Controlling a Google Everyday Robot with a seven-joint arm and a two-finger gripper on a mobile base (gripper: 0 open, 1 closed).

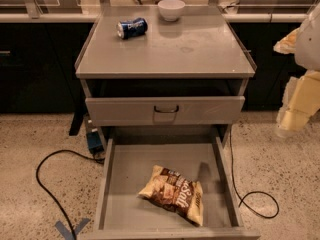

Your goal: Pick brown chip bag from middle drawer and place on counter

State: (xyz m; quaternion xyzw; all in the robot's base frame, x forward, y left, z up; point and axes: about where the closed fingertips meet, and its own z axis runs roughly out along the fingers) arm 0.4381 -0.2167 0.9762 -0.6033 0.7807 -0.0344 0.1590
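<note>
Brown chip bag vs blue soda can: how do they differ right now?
The brown chip bag lies in the open middle drawer; the blue soda can lies on the counter. The bag is larger, soft and crinkled; the can is smaller, rigid and dented. Shared: both lie on their sides, and neither is held. The gripper hangs to the right of the counter.

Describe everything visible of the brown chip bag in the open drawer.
The brown chip bag is a crinkled snack bag with a dark brown middle bearing white lettering and tan-yellow ends. It looks like thin, slightly puffed foil. It lies flat and askew on the floor of the open middle drawer, towards the front, touching only that floor and clear of the side walls. The gripper hangs at the right edge of the view, well away from it.
</note>
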